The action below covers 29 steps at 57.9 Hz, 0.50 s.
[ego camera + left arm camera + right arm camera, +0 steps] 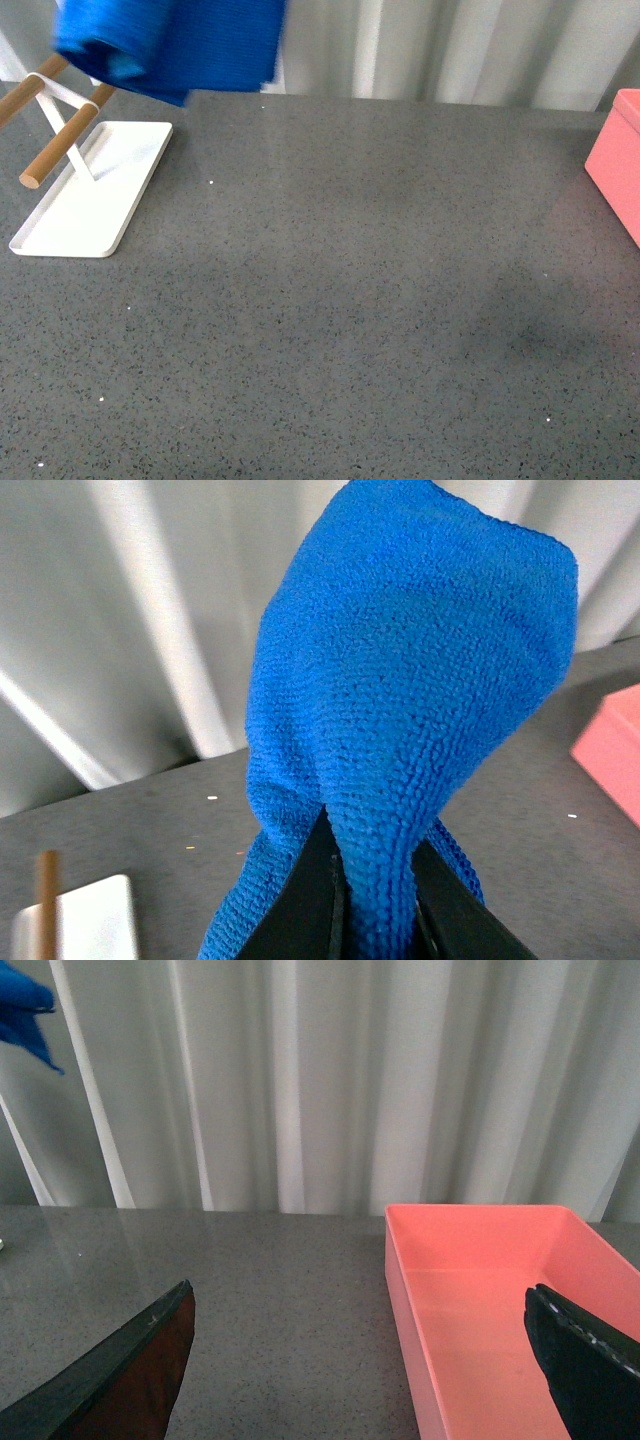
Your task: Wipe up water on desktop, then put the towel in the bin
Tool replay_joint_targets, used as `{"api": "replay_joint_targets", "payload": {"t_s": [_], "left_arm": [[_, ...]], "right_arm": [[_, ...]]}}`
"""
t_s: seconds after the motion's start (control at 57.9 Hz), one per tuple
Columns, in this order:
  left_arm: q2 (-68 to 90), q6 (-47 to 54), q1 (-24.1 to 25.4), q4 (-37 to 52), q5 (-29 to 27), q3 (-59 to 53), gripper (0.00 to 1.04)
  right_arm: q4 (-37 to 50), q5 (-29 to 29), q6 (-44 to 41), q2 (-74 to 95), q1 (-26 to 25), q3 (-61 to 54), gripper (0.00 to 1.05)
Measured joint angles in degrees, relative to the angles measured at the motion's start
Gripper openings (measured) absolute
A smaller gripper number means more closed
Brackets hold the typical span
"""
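The bright blue towel (175, 45) hangs bunched in the air at the top left of the front view, above the dark grey speckled desktop (330, 300). My left gripper (372, 905) is shut on a fold of the towel (420, 680), which fills most of the left wrist view. The salmon-pink bin (620, 165) stands at the right edge of the desktop. My right gripper (370, 1360) is open and empty, its jaws wide apart over the near left wall of the bin (480, 1300), which looks empty. A corner of the towel (22, 1010) shows far off in the right wrist view.
A white tray (95, 195) with white stays and wooden bars (60, 145) sits at the desktop's left, just under the hanging towel. White curtains (450, 45) close off the back. A faint darker patch (530, 340) marks the desktop at the right.
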Motion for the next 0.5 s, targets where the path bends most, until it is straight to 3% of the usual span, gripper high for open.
{"api": "replay_joint_targets", "payload": {"t_s": [0.19,0.449,0.467,0.501], "left_arm": [[2.6,-6.2,-7.3,3.1,0.7,-0.8,0.06],[2.9,-14.2,-13.5,7.4,1.4,-3.7,0.06],[2.9,-14.5,-13.9,7.7,1.4,-3.9,0.06],[2.9,-15.1,-14.3,7.9,1.4,-4.3,0.06]], "right_arm": [[0.0,0.0,0.0,0.0,0.0,0.0,0.98],[0.0,0.0,0.0,0.0,0.0,0.0,0.98],[-0.5,-1.1,-0.3,0.4,-0.4,0.1,0.98],[-4.7,-11.3,-3.0,2.8,-3.3,1.6,0.98]]}}
